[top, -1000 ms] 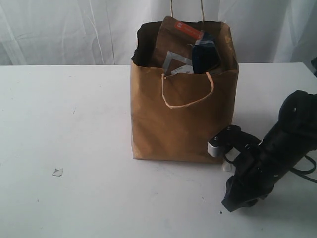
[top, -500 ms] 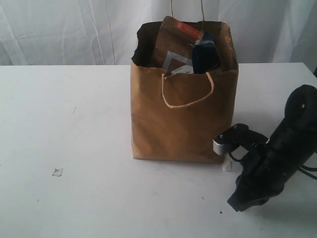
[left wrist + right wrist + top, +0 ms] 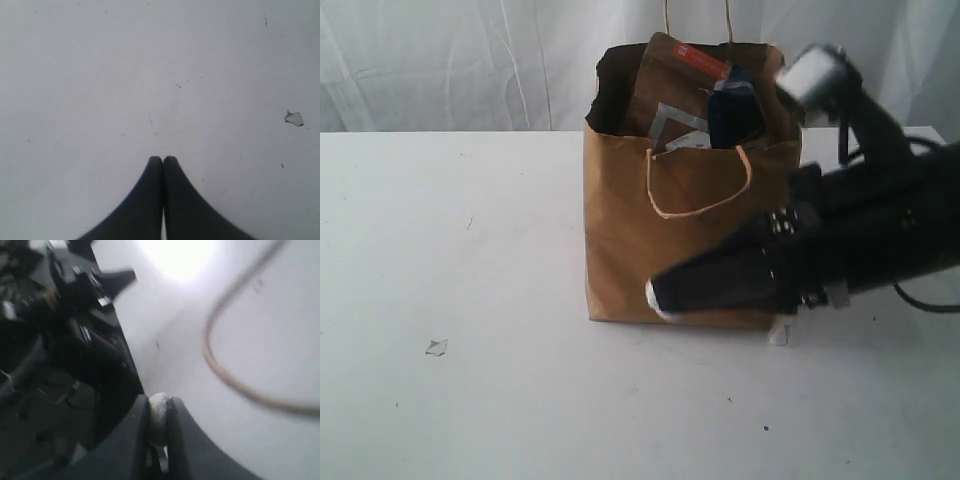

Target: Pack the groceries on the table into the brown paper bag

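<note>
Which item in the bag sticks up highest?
The brown pouch with the orange-red strip; its top rises above the dark packet beside it.

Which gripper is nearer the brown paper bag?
Right. The right gripper hangs in front of the brown paper bag; the left gripper hovers near the flake, well aside.

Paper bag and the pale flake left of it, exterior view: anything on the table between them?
Nothing: the exterior view shows only bare white table between the brown paper bag and the flake.

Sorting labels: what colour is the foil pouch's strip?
Orange-red, on the brown foil pouch; clearest in the exterior view.
</note>
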